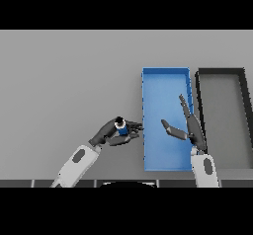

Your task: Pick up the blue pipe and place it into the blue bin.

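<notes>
Half of the job is looking done, as far as the view is showing: the left hand (109, 133) is curling its fingers and thumb round the blue pipe (121, 127), pinching it so that its pale, dark-capped end is poking up between them, and the pipe is appearing to ride clear of the bench (69, 81) rather than lying on it, though the height is hard to judge from above. What is remaining is the carry and the drop: the pipe is sitting just beside the left wall of the blue bin (165, 78), not yet over it, so it is still needing to cross that rim before release. The right hand (191, 128) is hovering over the bin's right side with fingers straight and thumb spread, holding nothing, and it may be crowding the drop zone. Just beside the blue bin, 1 dark grey bin (221, 72) is standing on the right. The bench is running plain grey and flat, and only a strip of dark tiled floor is showing past its near edge.
</notes>
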